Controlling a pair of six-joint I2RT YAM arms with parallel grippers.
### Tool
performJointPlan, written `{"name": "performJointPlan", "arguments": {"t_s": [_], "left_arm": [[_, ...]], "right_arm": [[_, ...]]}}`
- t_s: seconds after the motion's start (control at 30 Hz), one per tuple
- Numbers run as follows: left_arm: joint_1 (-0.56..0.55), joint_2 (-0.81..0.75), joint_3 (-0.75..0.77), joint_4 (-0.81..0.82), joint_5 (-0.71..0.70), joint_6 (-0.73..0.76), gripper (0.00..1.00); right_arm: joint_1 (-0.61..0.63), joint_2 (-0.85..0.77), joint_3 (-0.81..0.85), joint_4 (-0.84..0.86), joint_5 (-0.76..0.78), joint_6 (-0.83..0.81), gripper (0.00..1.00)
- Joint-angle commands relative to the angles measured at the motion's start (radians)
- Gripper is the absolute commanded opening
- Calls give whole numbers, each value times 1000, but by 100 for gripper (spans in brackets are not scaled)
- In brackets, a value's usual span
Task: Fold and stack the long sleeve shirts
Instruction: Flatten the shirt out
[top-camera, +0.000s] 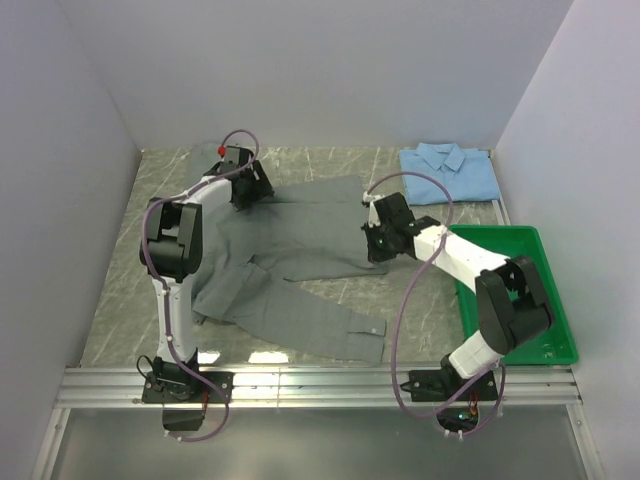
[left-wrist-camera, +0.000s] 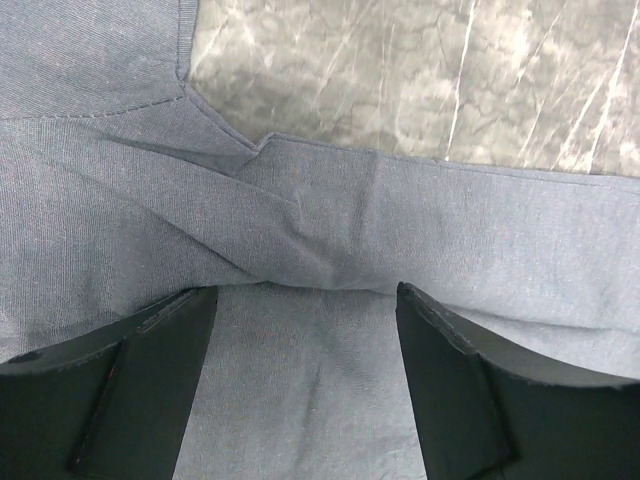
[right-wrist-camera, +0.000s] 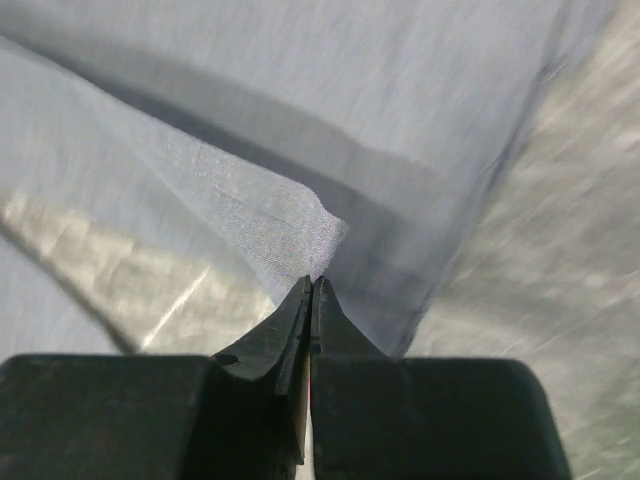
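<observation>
A grey long sleeve shirt (top-camera: 300, 270) lies spread out and rumpled across the middle of the table, one sleeve trailing toward the front. My left gripper (top-camera: 248, 190) is at its far left edge, open, with both fingers resting on the grey cloth (left-wrist-camera: 300, 220) and fabric lying flat between them (left-wrist-camera: 305, 300). At the shirt's right edge, my right gripper (top-camera: 375, 235) is shut, its tips (right-wrist-camera: 312, 282) pinching a lifted corner of the grey cloth (right-wrist-camera: 350, 100). A light blue shirt (top-camera: 450, 172) sits folded at the back right.
A green plastic tray (top-camera: 530, 245) stands at the right, partly under my right arm. The table (top-camera: 130, 290) has a marbled grey top, with walls close on the left, back and right. A metal rail (top-camera: 320, 385) runs along the near edge.
</observation>
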Motion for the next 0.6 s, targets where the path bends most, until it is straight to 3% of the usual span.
{"name": "performJointPlan", "arguments": {"t_s": [0.0, 0.23, 0.33, 0.57], "left_arm": [[19, 91, -10, -83, -12, -19, 80], [57, 116, 45, -74, 42, -64, 80], [69, 116, 65, -74, 54, -70, 80], [103, 105, 90, -59, 80, -65, 81]], "right_arm": [[40, -96, -77, -17, -57, 1, 0], [115, -188, -88, -158, -172, -16, 3], [162, -137, -81, -287, -133, 13, 4], [212, -113, -104, -333, 24, 202, 5]]}}
